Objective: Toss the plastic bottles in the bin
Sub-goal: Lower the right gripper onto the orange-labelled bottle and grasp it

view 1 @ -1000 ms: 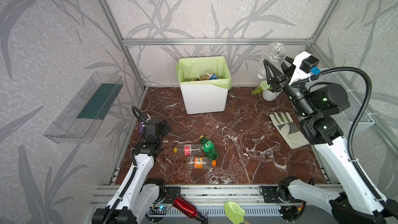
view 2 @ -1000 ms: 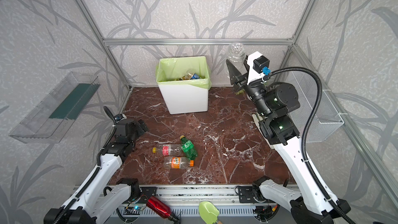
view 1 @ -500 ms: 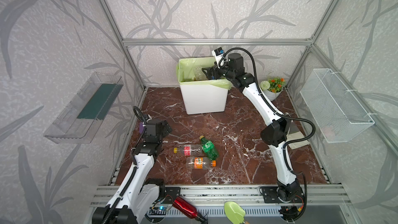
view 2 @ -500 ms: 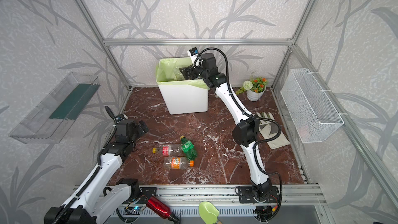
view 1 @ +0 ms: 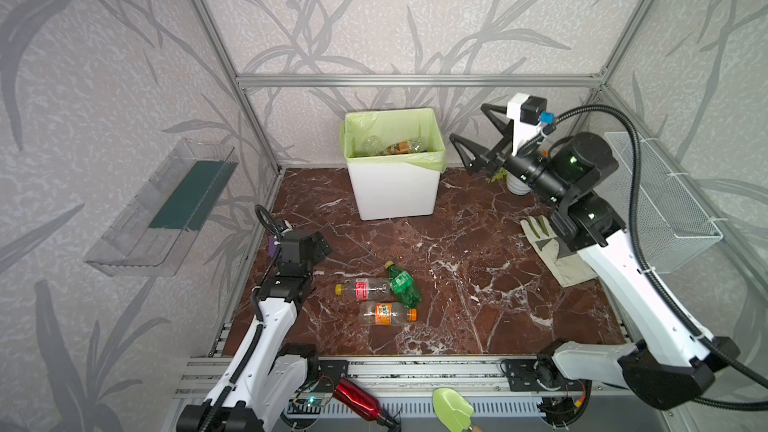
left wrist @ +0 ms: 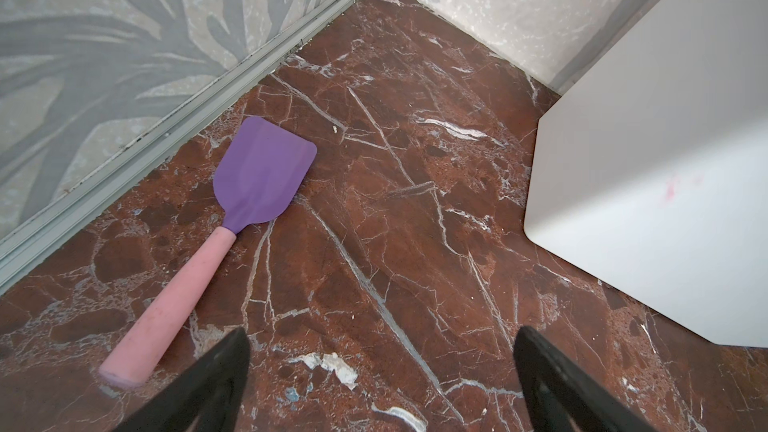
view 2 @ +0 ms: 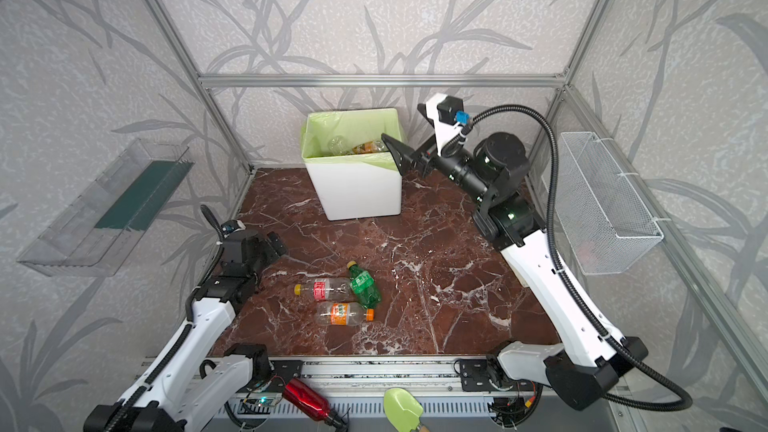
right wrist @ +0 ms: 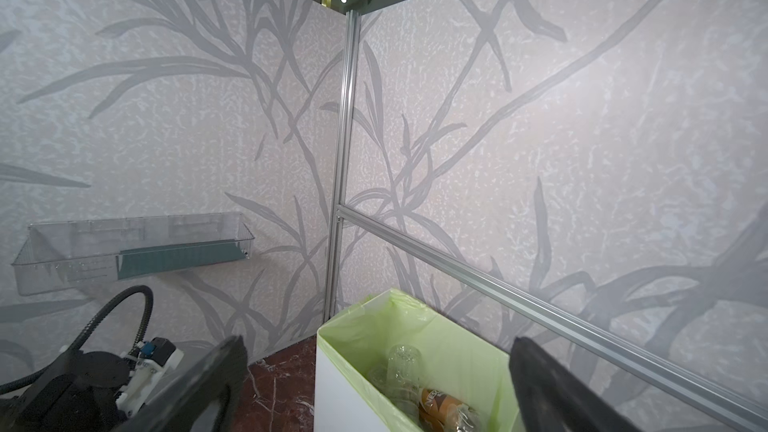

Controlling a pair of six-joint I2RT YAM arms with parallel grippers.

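In both top views the right gripper (view 1: 468,122) hangs just right of the bin (view 1: 395,189), about level with its rim. Its jaws are spread wide and empty, the pose of a pincer that has let go and is clearing away. The binned bottles (view 1: 395,146) lie inside the green liner. Three floor bottles (view 1: 365,288) wait well in front of the bin, bunched together. The left gripper (view 1: 320,243) sits low, front-left of the bin, fully open and holding nothing.

In the left wrist view, the left gripper (left wrist: 380,338) frames bare floor beside the bin (left wrist: 665,201); a spatula (left wrist: 257,172) lies farther off.

In the right wrist view, the right gripper (right wrist: 378,347) points out level at the walls, with the binned bottles (right wrist: 436,401) low in view.

A second ago the right gripper held a clear bottle aloft right of the bin, then reached over the rim. Now it is drawn back, and the floor bottles and left arm are unchanged.
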